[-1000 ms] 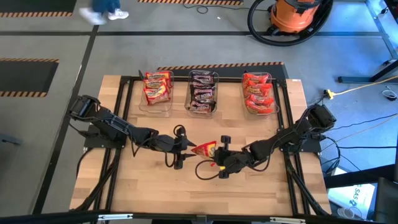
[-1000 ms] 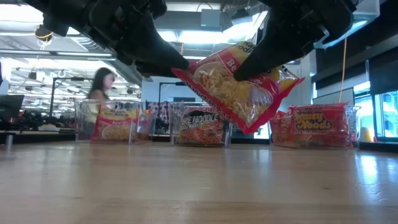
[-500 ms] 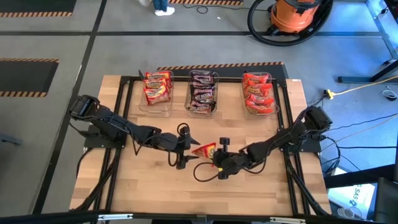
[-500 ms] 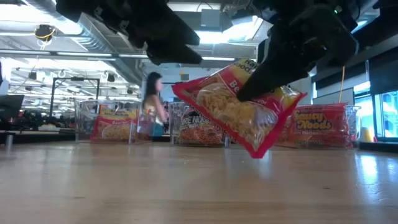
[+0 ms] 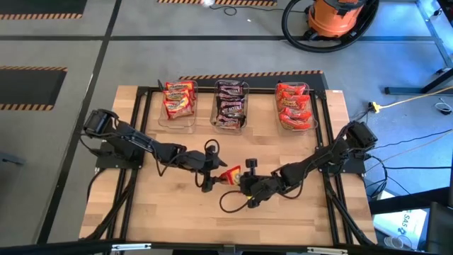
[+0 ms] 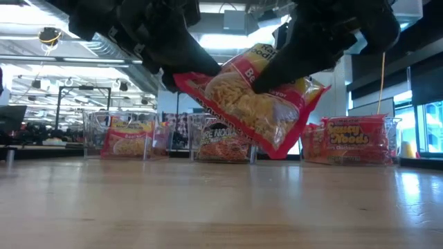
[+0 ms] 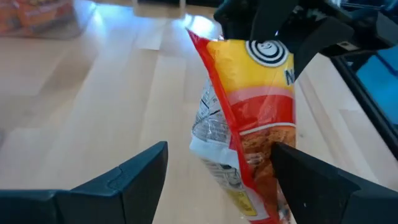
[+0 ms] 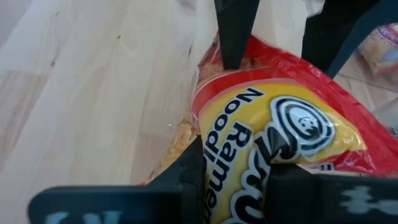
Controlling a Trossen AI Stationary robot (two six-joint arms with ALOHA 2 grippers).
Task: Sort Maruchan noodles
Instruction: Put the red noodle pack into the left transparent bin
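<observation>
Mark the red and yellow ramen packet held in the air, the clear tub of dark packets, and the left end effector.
Red and yellow plastic ramen packet (image 6: 252, 104): low view, middle of its noodle-picture face.
Clear plastic tub of dark packets (image 5: 246, 91): high view, its right rim.
Left end effector (image 7: 217, 171): left wrist view, midway between its open fingertips.

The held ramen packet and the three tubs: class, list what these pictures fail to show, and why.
- Ramen packet, low view: flavour word cut short by the right tool.
- Same packet, high view: only a sliver shows between the arms.
- Middle tub, high view: its dark packets' print is too small to read.
- Left tool, left wrist view: open fingers straddle the packet; contact unclear.
</observation>
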